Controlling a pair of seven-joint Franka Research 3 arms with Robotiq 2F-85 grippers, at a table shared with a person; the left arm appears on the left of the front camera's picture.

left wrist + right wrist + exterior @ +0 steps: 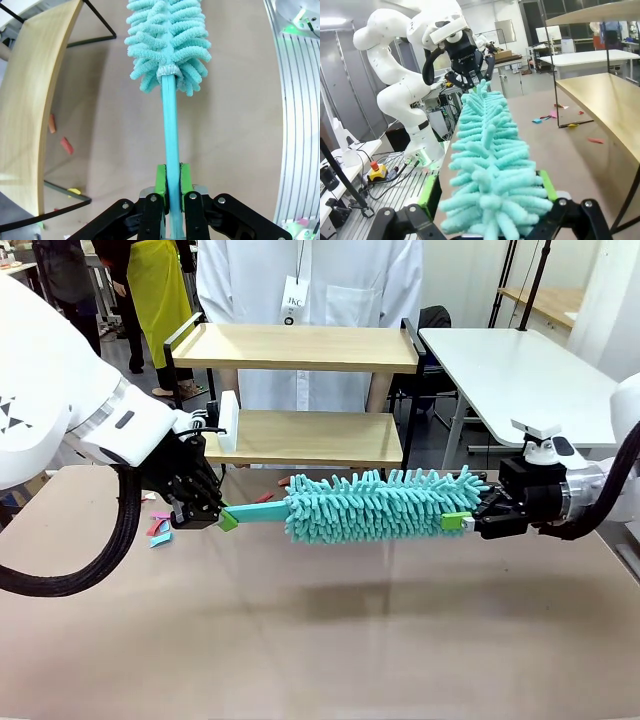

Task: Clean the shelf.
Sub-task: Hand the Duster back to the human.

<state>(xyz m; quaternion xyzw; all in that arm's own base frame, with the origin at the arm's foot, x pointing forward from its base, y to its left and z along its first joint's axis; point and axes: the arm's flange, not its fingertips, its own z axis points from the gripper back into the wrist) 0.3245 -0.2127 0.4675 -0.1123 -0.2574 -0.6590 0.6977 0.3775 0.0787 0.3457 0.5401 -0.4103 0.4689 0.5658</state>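
The shelf [300, 345], two light wood boards in a black frame, stands at the table's far side; one board shows in the left wrist view [30, 125] and both in the right wrist view [605, 105]. In front of it a teal fluffy duster [370, 506] hangs level above the table. My left gripper [222, 520] is shut on its thin teal handle [170, 130], green pads pressed on both sides [172, 182]. My right gripper [462, 522] stands open at the other end, and the duster's fluffy tip [490, 165] lies between its spread fingers [487, 192].
Pink, blue and red paper scraps [160, 530] lie on the brown table near the shelf's left foot, also under the shelf [66, 145] [595, 140]. Nothing stands on the lower board. A person in a white coat [310, 280] stands behind the shelf. A white table [520, 370] stands at the right.
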